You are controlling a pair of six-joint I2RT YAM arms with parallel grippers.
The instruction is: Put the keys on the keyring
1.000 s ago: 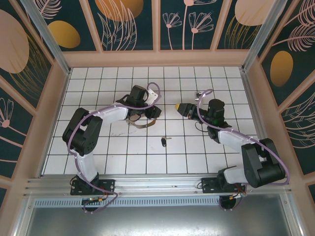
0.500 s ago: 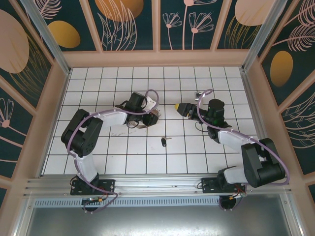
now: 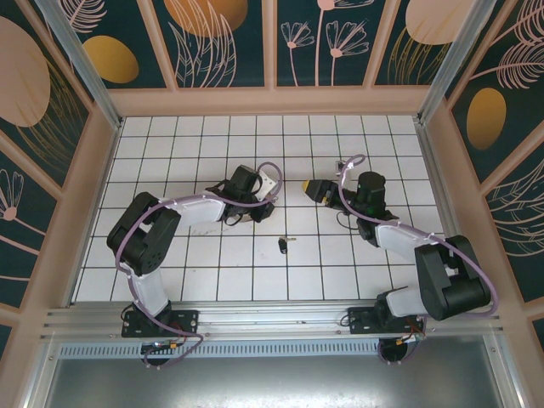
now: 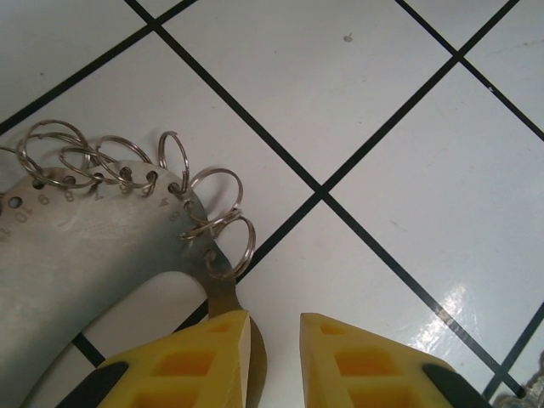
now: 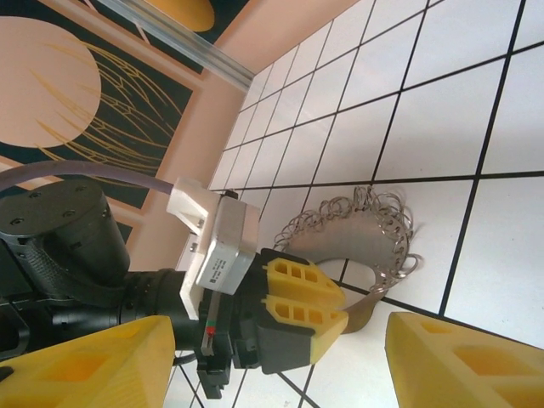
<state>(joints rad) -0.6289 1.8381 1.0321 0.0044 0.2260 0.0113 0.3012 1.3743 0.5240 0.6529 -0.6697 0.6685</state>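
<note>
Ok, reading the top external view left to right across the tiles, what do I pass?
Left gripper → key → right gripper. The keyring overlaps the left gripper in that view, so it has no clear place in the order.

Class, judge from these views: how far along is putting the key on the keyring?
Done: nothing threaded; the key lies loose on the tiles. In hand: the left gripper straddles the end tab of the keyring, a gap showing. Left: the open right gripper likely fetches and threads the key.
</note>
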